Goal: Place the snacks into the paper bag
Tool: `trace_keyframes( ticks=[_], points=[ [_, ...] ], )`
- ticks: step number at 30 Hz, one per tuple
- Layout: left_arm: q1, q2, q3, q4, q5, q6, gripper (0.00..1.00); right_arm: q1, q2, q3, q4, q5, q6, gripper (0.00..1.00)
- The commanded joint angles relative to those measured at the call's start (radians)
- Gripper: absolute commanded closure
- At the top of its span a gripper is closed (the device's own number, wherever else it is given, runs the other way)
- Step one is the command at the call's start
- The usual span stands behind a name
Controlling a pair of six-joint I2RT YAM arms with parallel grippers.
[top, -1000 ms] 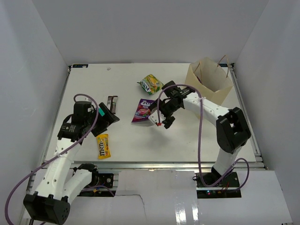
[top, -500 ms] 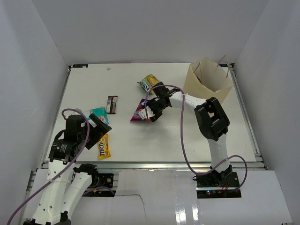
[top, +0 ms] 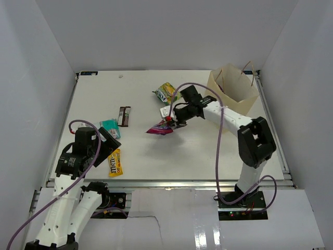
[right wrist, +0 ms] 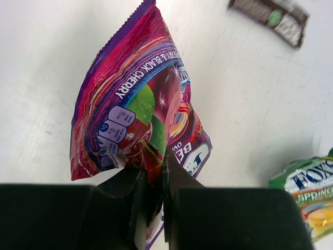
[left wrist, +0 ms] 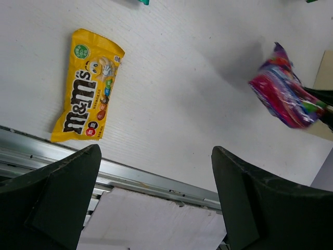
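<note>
My right gripper [top: 170, 121] is shut on the purple snack packet [top: 160, 129], pinching its edge, and the packet [right wrist: 138, 109] hangs from the jaws above the table. The tan paper bag [top: 244, 101] stands open at the far right, behind that arm. A green-yellow packet [top: 167, 92] lies just beyond the gripper. My left gripper [top: 106, 146] is open and empty over the near left edge, with the yellow M&M's packet [left wrist: 86, 107] beside it. A teal packet [top: 109, 126] lies close by.
A dark brown bar [top: 124, 115] lies next to the teal packet. The metal rail of the table's near edge [left wrist: 135, 177] runs under my left fingers. White walls close in the table on three sides.
The right gripper has shut on the purple packet and raised it off the table, moving a little left. The left arm has drawn back toward the near edge and stays open.
</note>
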Motion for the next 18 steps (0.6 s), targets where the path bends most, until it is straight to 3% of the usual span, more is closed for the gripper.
trace_keyframes(
  ticks=[1, 5, 9, 11, 15, 18],
  points=[
    [0.003, 0.012, -0.008, 0.004, -0.059, 0.019, 0.02, -0.037, -0.205, -0.005, -0.004, -0.275, 0.310, 0.92],
    [0.001, 0.025, -0.023, 0.027, -0.080, 0.029, 0.02, -0.052, -0.375, -0.012, -0.006, -0.409, 0.569, 0.92],
    [0.001, 0.045, -0.036, 0.061, -0.082, 0.042, 0.02, -0.091, -0.550, 0.085, 0.022, -0.413, 0.711, 0.92],
    [0.001, 0.056, -0.043, 0.078, -0.085, 0.046, 0.02, -0.130, -0.592, 0.152, 0.112, -0.351, 0.833, 0.92],
    [0.003, 0.076, -0.049, 0.104, -0.099, 0.056, 0.02, -0.351, -0.647, 0.212, 0.372, -0.186, 1.128, 0.92],
    [0.001, 0.085, -0.052, 0.106, -0.105, 0.076, 0.02, -0.488, -0.650, 0.228, 0.421, -0.048, 1.223, 0.92]
  ],
)
